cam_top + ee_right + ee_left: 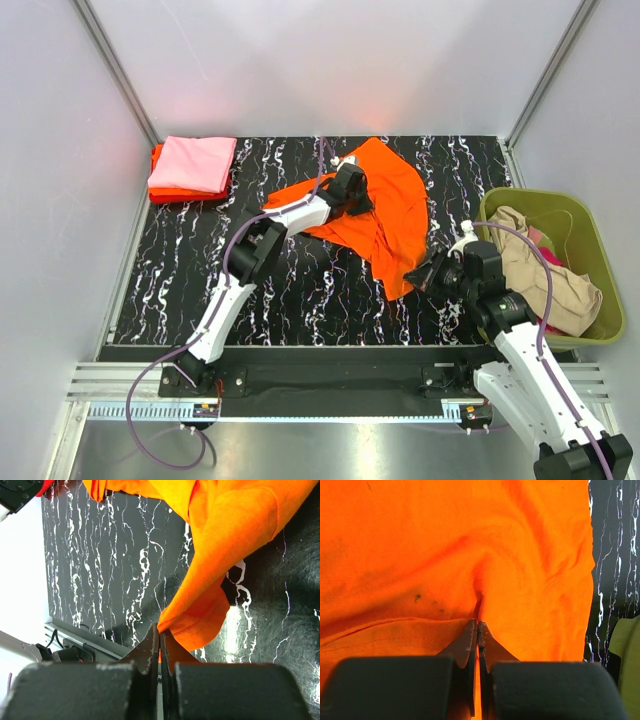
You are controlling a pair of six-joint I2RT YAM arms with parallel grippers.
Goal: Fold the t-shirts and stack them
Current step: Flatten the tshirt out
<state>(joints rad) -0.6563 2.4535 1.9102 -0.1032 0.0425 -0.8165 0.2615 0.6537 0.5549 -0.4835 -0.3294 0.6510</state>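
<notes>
The orange shirt [395, 205], spread on the table [300, 290], is pinched at its near corner by the right gripper [160, 627]. Farther back, its middle is pinched by the left gripper [478, 622]. In the far left corner, a folded pink shirt [192, 163] is stacked on a red-orange shirt [185, 194].

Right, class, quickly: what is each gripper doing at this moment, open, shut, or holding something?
The left gripper is closed, pinching a fold of the orange t-shirt.
The right gripper is closed on a lower edge of the same shirt.
</notes>
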